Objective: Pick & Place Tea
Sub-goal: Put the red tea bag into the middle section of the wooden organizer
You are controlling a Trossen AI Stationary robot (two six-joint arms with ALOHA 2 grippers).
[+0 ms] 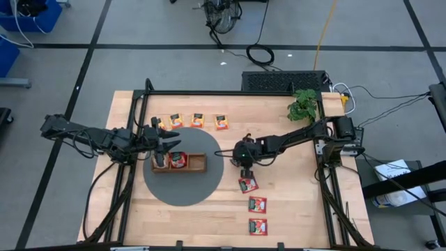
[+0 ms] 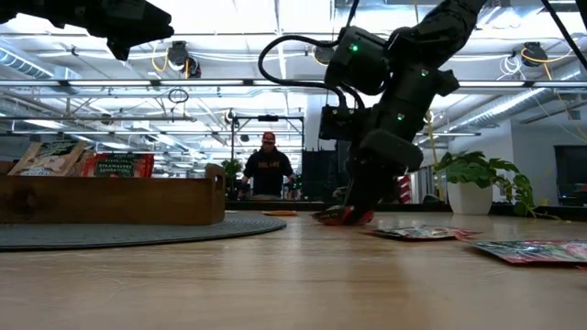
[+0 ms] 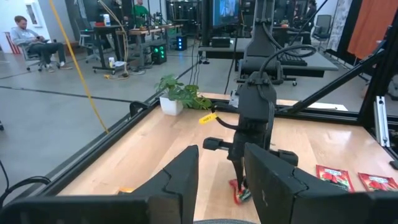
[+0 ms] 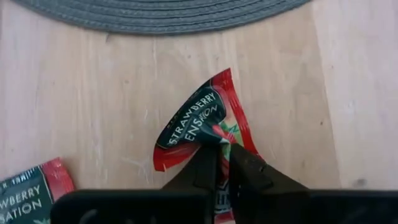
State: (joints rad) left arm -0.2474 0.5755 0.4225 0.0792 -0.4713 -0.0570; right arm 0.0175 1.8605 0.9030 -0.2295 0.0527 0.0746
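High view first: I take the wooden tray (image 1: 197,162) on the round grey mat (image 1: 182,188) as my landmark. My right hand (image 1: 245,173) is down on the surface, just beyond the mat edge on the side away from the left arm, over a red packet (image 1: 247,184). Two more red packets (image 1: 257,205) lie further from the tray, and four orange-yellow packets (image 1: 197,120) lie in a row behind it. Some packets already stand in the tray, so I judge the task is partly done, with at least seven packets left. My left hand (image 1: 162,146) hovers over the tray end.

Low view: the right hand pinches the red packet at the surface, well beside the tray.

Left wrist view: the left fingers (image 3: 180,177) stand apart, and I see nothing between them.

Right wrist view: the right fingers are clenched on the red packet's middle; it buckles, and it is not yet lifted, I think.
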